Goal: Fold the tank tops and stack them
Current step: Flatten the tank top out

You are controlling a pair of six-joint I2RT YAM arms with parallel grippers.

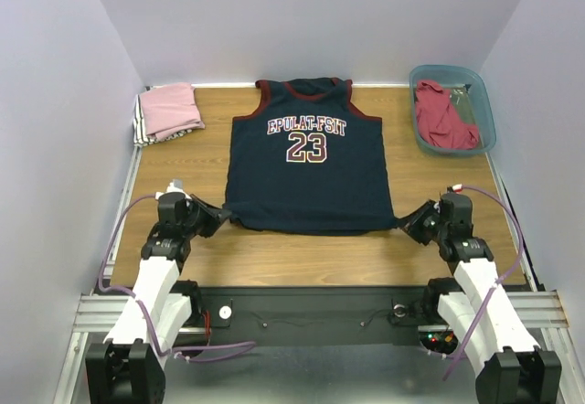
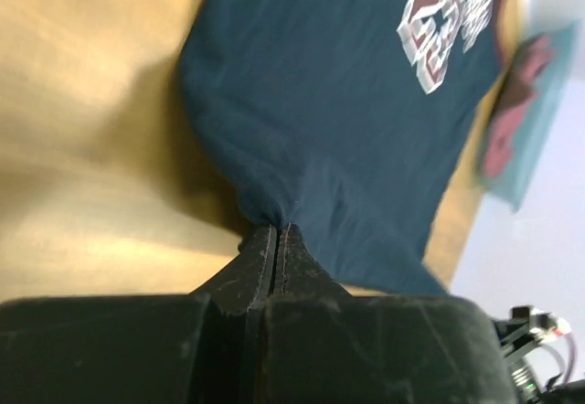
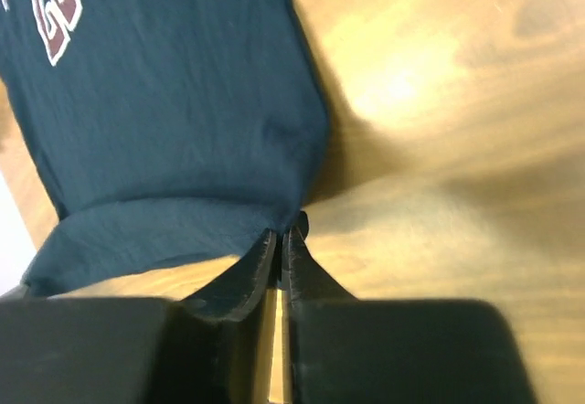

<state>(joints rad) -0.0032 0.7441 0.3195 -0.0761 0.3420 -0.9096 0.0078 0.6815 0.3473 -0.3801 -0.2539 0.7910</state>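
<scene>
Pinching the near-left hem corner, the left gripper has its jaws clamped on the navy jersey — cloth bunches right at the tips. The right gripper shows a thin slit between its jaws at the near-right corner; the cloth is pinched between the tips. Both must stay shut — open the right one now and that corner could slip free, dragging the hem askew and spoiling the fold. The jersey lies flat in the middle of the table, number up, neckline toward the far wall, hem toward the arms, long axis running near to far.
</scene>
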